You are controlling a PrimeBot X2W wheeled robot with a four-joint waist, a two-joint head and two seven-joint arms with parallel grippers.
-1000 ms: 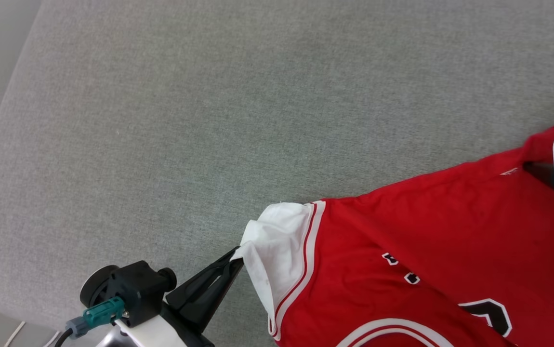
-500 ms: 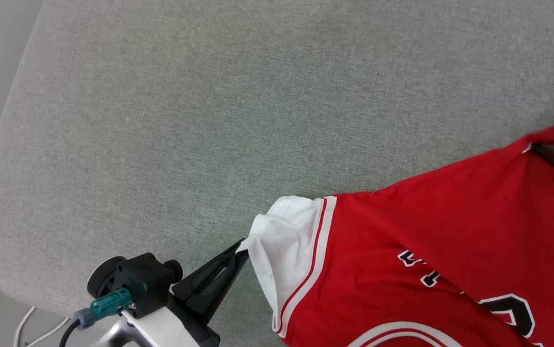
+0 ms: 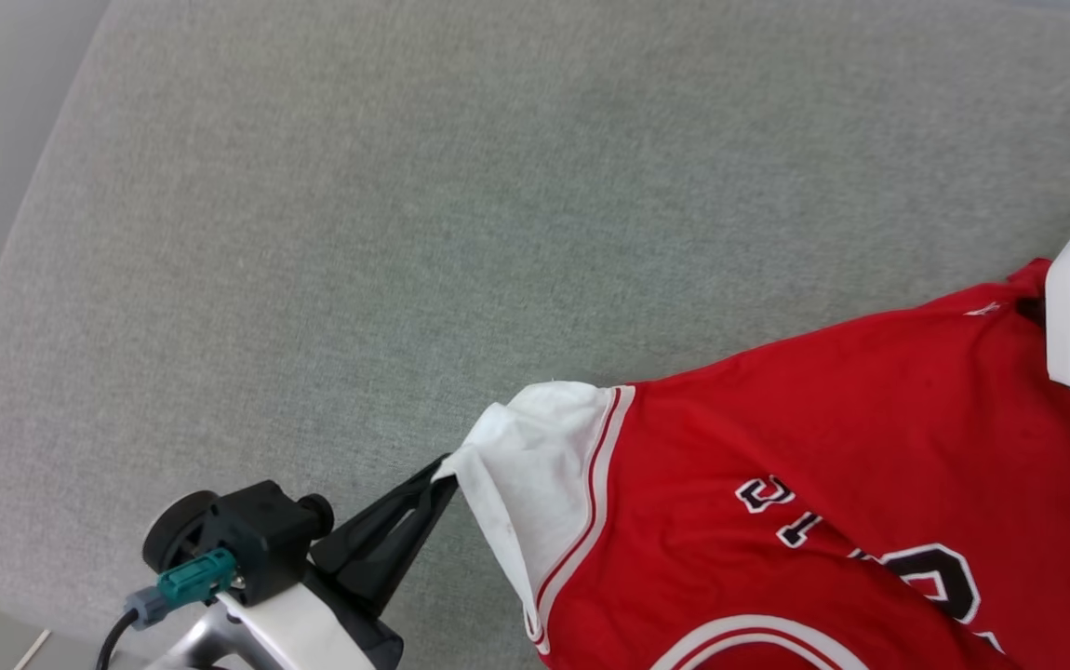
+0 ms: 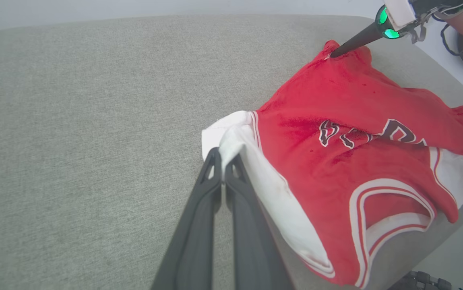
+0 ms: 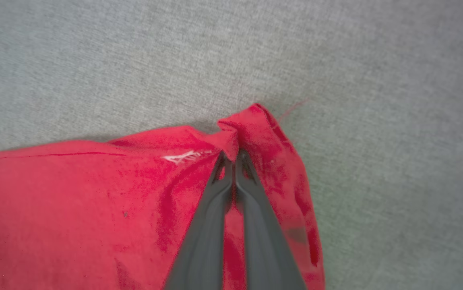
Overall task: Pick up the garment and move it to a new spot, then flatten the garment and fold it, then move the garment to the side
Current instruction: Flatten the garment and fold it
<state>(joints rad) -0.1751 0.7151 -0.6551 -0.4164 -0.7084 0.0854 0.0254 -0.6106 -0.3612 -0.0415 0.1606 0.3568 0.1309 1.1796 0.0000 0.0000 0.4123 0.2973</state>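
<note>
Head view places the garment (image 3: 823, 437) at about 4 o'clock on the grey fabric worktop (image 3: 405, 233), with its printed lettering (image 3: 870, 540) facing up. The left hand (image 3: 440, 468), at 7 o'clock, has its fingers pressed together on the outer edge of the white sleeve (image 3: 535, 456). The right hand (image 5: 233, 155), at 3 o'clock, is pinching a small pucker of red cloth at the shirt's far corner, as the right wrist view shows. The upper edge runs fairly taut between the two holds. In the left wrist view the rest of the body lies rumpled toward 5 o'clock, with the other sleeve crumpled at the far side.

This looks like the spreading step before the fold. Both bites seem shallow. The right one catches only a little fold near the fingertips, so a firm outward pull could slip it free and let that corner collapse. The left holds the sleeve alone, so tension may stretch the sleeve instead of drawing the body flat. The lower part of the shirt lies close to the worktop's edge, and dragging it that way could spill cloth over the side.
</note>
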